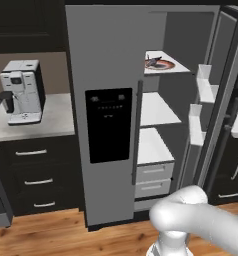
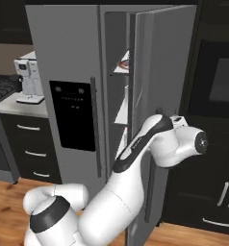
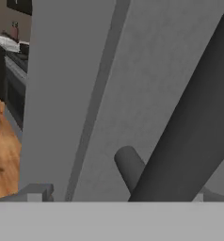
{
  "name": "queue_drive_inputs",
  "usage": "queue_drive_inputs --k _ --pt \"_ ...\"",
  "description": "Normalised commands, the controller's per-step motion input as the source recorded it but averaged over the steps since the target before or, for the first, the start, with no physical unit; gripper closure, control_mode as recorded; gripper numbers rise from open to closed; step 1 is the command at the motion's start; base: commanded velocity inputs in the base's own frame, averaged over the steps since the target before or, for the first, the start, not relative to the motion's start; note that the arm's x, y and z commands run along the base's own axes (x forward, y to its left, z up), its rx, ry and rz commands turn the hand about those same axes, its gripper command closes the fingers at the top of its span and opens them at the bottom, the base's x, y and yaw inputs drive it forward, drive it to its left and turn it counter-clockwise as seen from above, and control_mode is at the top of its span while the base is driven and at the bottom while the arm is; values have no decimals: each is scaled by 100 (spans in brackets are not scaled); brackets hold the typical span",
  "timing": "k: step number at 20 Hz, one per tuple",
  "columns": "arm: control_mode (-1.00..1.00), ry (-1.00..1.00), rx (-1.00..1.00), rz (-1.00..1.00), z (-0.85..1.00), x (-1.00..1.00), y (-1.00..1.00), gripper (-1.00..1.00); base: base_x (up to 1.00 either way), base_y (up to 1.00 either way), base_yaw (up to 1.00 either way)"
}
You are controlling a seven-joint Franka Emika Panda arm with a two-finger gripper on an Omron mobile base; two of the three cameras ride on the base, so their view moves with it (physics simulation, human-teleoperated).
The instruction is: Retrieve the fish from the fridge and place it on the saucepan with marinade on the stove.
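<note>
The grey fridge (image 1: 106, 60) (image 2: 63, 43) has its right door (image 2: 164, 62) swung open. On the top white shelf, the small dark fish (image 1: 152, 62) lies on a red-rimmed plate (image 1: 166, 65). My gripper (image 3: 116, 196) is open, right up against the outside of that open door. Its fingertips (image 3: 36, 193) stand wide apart on either side of the foot of the dark door handle (image 3: 189, 132), and they do not clamp it. A corner of the stove (image 2: 0, 87) and its grates shows at the far left. The saucepan and marinade are out of view.
A white coffee machine (image 1: 22, 90) (image 2: 27, 79) stands on the counter left of the fridge, above dark drawers (image 1: 33, 175). Door bins (image 1: 203, 82) line the inside of the open door. A dark wall oven cabinet (image 2: 217, 81) stands to the right. The floor is wood.
</note>
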Motion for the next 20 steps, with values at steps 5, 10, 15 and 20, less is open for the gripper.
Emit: queue_drive_inputs --k 5,10,15,20 --pt "-100 -28 0 -34 17 -100 7 -100 0 0 0" --pt "-100 -14 0 -23 32 -89 -48 -100 0 0 0" --pt "-100 -7 0 -26 11 -66 -95 -100 0 0 0" --pt "-100 0 0 -28 -47 -4 -79 -100 0 0 0"
